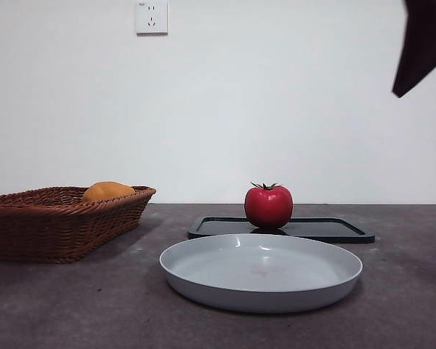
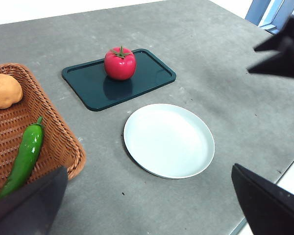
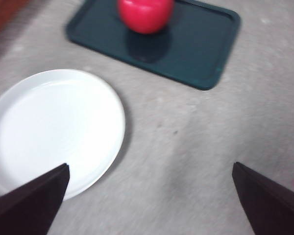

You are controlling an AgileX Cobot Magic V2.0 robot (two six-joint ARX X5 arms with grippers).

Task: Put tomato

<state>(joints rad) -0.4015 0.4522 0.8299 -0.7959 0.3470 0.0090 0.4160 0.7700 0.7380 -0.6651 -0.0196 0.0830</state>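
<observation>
A glossy red tomato (image 1: 268, 206) (image 2: 120, 63) (image 3: 145, 13) with a green stem stands upright on a dark tray (image 1: 327, 229) (image 2: 88, 88) (image 3: 201, 49). My right gripper (image 3: 151, 164) hovers open above the bare table beside the white plate (image 3: 49, 127), well short of the tomato. It shows as a black tip (image 1: 403, 87) at the top right of the front view, and the left wrist view also catches it (image 2: 252, 59). My left gripper (image 2: 149, 167) is open too, held high over the near table edge, holding nothing.
The white plate (image 1: 261, 273) (image 2: 169, 139) lies in front of the tray. At the left stands a wicker basket (image 1: 58, 225) (image 2: 59, 142) holding an orange fruit (image 1: 107, 191) (image 2: 4, 90) and a green pepper (image 2: 25, 154).
</observation>
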